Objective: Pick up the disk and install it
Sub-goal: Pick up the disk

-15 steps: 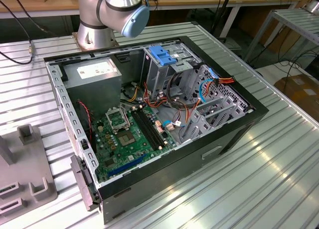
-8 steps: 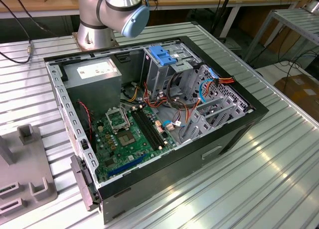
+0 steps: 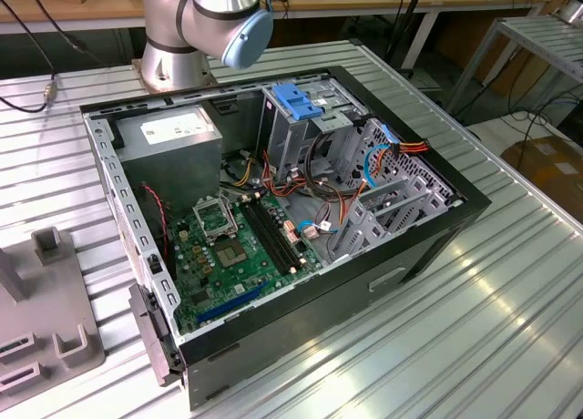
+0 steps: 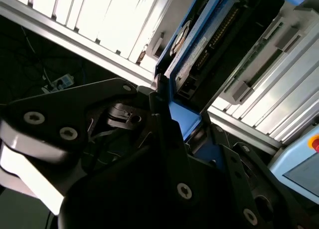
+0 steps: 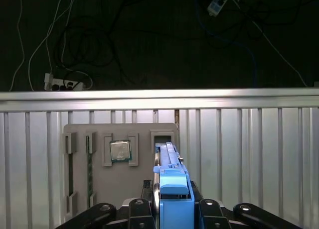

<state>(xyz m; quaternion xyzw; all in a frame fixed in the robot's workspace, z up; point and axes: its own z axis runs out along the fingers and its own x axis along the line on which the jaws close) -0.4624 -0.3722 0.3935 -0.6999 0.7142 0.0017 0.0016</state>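
Note:
The disk [image 5: 168, 159] is seen edge-on in the first wrist view, a thin grey slab clipped in its blue plastic bracket [image 5: 173, 191]. My gripper [image 5: 172, 210] is shut on it, a black finger [image 5: 141, 207] on each side. It hangs over the grey fixture plate [image 5: 99, 184], close to an open slot [image 5: 162, 138]. In the second wrist view the disk [image 4: 212, 37] and its blue bracket [image 4: 183, 120] run up from between the black fingers [image 4: 164, 124] of the gripper [image 4: 185, 127].
The open computer case [image 3: 428, 255] lies on the slatted metal table [image 3: 510, 291], with a drive cage under a blue latch [image 3: 297, 100], a power-supply box [image 3: 173, 132] and a green motherboard [image 3: 232, 250]. The fixture plate [image 3: 46, 310] also carries a processor chip [image 5: 119, 150]. The arm's base [image 3: 196, 27] stands behind the case.

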